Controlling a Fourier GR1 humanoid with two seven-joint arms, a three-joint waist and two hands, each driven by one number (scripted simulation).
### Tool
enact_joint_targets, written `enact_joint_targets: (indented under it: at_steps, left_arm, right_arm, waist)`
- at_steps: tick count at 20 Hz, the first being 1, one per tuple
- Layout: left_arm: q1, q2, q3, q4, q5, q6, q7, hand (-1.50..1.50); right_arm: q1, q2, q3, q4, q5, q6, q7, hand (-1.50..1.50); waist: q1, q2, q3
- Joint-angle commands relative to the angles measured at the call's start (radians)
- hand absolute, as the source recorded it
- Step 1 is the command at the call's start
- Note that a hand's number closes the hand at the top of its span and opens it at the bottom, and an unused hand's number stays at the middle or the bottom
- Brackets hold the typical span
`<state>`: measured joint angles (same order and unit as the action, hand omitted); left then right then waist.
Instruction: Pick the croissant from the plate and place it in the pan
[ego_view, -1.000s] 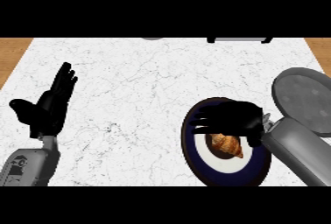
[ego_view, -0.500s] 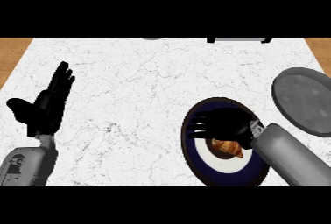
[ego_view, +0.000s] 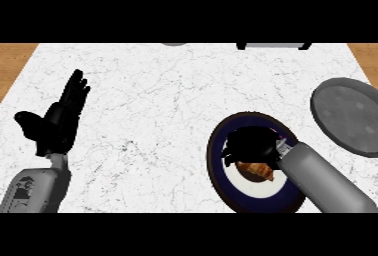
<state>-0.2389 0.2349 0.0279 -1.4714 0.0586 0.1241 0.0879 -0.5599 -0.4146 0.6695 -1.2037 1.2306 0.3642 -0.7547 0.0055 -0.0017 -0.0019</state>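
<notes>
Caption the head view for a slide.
Right hand at the croissant on the plate, pan to its right.

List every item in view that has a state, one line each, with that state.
croissant: lying on the plate, partly hidden by the right hand
plate: lying flat, croissant on its white centre
pan: at the view's right edge, croissant not in it
right hand: over the plate, at the croissant; grasp cannot be told
left hand: open, fingers up, resting at the left
</notes>
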Motion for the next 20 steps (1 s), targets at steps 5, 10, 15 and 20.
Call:
enact_joint_targets:
  at_steps: [5, 10, 15, 20]
  left_arm:
    - [0.002, 0.014, 0.041, 0.031, 0.018, -0.052, -0.02, 0.0]
    - [-0.004, -0.023, 0.013, -0.038, -0.017, -0.013, 0.039, 0.0]
    - [0.056, 0.01, 0.071, -0.017, 0.0, -0.002, 0.009, 0.0]
    - [0.115, 0.042, 0.121, 0.002, 0.008, -0.004, -0.022, 0.0]
  right_arm:
    - [-0.011, 0.015, -0.014, 0.066, 0.055, -0.049, -0.151, 1.5]
    - [0.058, 0.026, -0.045, 0.017, 0.068, -0.083, -0.155, 1.5]
    - [0.303, -0.001, -0.239, -0.052, -0.049, -0.028, 0.184, 1.5]
    - [0.45, 0.073, -0.44, -0.224, -0.144, -0.121, 0.414, 1.5]
  waist:
    - [-0.002, 0.003, 0.002]
    - [-0.003, 0.001, 0.002]
    - [-0.102, -0.024, 0.002]
    - [-0.148, -0.037, -0.002]
